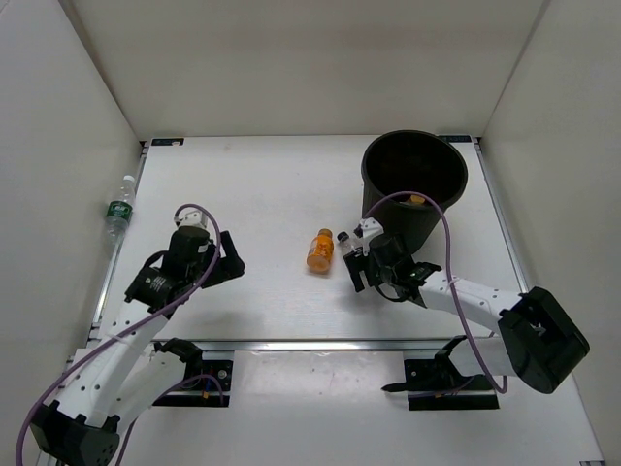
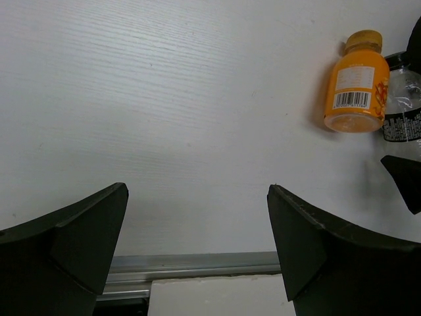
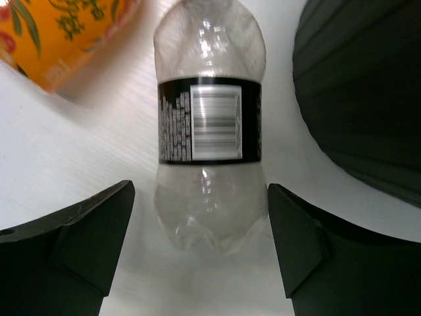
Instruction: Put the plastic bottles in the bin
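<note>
Seen from above, a white table (image 1: 262,184) holds a large round black bin (image 1: 383,209) at its far right, with two robot arms reaching in from the near edge. The right gripper (image 3: 200,187) is lowered over a small clear bottle with a black label (image 3: 209,118), which lies on its side on the table just beside the bin's wall, its lobed base towards the wrist camera and its dark cap pointing away. The jaws stand unclenched on either side of the bottle's lower body, with a sliver of table showing at the left finger and the right finger very near the plastic; nothing is held yet. A short orange bottle (image 1: 320,249) lies just to the left of the clear one, close but apparently not touching. A green-labelled bottle (image 1: 117,209) lies well apart, along the table's far left edge. The left gripper (image 2: 197,191) hangs spread wide over bare table, with nothing between its fingers. The clear bottle looks empty and thin-walled, with dents in its skin, so it is probably very light, easily crushed and smooth enough to roll or squirt out of a pinch. The straight labelled middle looks the safest place to hold, since the shoulder and base both taper and a light squeeze should do.
</note>
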Controlling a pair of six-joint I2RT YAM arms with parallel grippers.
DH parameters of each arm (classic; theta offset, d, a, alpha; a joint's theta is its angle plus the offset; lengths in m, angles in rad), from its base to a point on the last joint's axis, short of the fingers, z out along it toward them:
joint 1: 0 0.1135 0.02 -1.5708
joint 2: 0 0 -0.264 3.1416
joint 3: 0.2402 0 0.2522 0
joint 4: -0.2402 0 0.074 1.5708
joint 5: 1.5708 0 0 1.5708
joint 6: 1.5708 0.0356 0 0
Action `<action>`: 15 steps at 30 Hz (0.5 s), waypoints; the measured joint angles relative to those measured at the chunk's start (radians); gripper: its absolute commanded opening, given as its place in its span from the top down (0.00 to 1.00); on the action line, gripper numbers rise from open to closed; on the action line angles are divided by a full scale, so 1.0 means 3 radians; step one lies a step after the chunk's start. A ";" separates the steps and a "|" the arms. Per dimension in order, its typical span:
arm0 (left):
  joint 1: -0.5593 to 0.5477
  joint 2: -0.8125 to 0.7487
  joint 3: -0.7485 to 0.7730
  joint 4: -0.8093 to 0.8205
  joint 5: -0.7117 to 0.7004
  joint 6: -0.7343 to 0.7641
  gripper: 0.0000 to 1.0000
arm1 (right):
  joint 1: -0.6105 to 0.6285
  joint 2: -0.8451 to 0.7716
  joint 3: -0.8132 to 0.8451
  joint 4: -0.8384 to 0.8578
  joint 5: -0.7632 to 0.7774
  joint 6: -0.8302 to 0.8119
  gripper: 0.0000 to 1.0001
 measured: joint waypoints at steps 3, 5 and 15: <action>-0.0003 0.0053 0.0000 -0.0025 0.0014 0.0013 0.02 | 0.0006 0.0107 -0.0008 0.0197 -0.0024 0.0018 0.27; -0.0011 0.0104 0.0005 -0.0039 0.0018 0.0017 0.01 | 0.0013 0.0169 -0.0024 0.0331 -0.0025 0.0029 0.36; -0.0089 0.0263 0.0117 -0.0116 0.0071 0.0099 0.02 | 0.0155 0.0256 -0.0004 0.0477 0.0042 0.0069 0.71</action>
